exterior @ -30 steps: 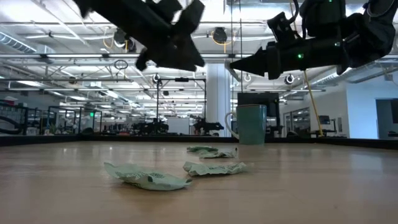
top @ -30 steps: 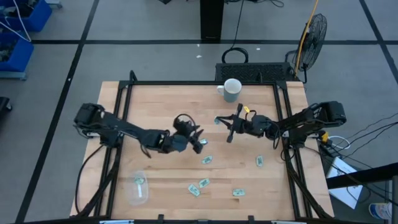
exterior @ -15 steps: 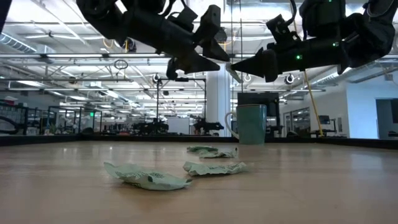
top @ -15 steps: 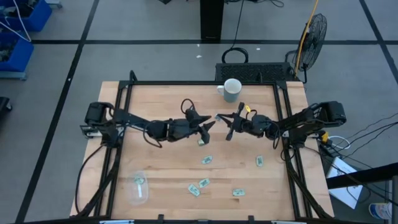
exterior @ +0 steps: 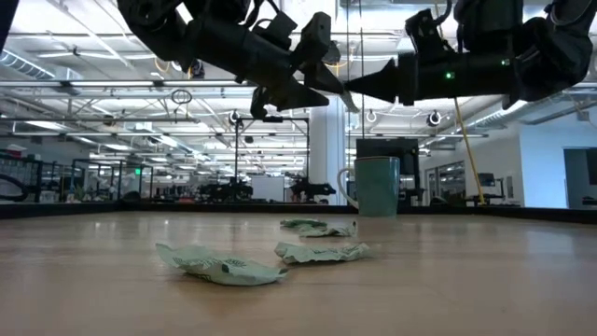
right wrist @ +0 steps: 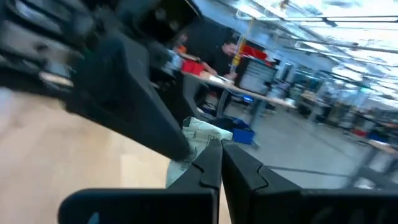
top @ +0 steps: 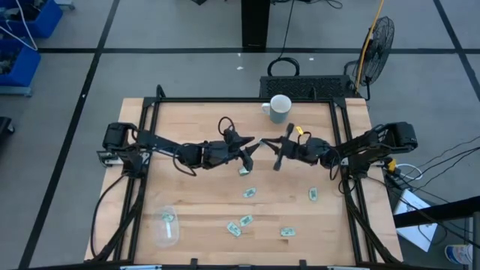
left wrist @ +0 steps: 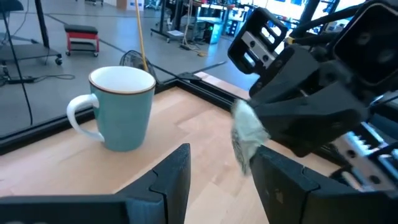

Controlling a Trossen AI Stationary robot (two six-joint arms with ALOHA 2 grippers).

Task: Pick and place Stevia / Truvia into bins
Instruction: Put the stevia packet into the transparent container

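My right gripper (top: 265, 142) is in the air over the table's middle, in front of the teal mug (top: 279, 109), shut on one pale green packet (left wrist: 247, 134). My left gripper (left wrist: 221, 180) faces it, tip to tip, open. Its two fingers stand on either side of the packet's free end. Several more packets lie flat on the wood, among them ones near the middle (top: 244, 171), on the right (top: 313, 194) and by the near edge (top: 287, 232). The clear tub (top: 166, 227) stands near the table's near left corner with a packet (top: 168, 218) inside. My right gripper pinches the packet between its two fingers by one end (right wrist: 208, 138), coming level from the table's right. The packet is lifted clear and sticks out past the fingertips toward my left gripper. My left gripper: I cannot tell whether its finger (left wrist: 280, 177) touches the packet.
The teal mug (left wrist: 121, 109) stands near the far edge, just beyond both grippers. A black frame (top: 225, 100) runs along the table's far edge and sides. Bare wood lies between the loose packets and the tub. A fan (top: 379, 37) stands off the far right corner.
My left gripper has swung up from over the packets near the table's middle, toward the far edge and the right gripper. It has turned level, and its fingers now stand around the held packet. My right gripper has barely moved, still shut on the packet.
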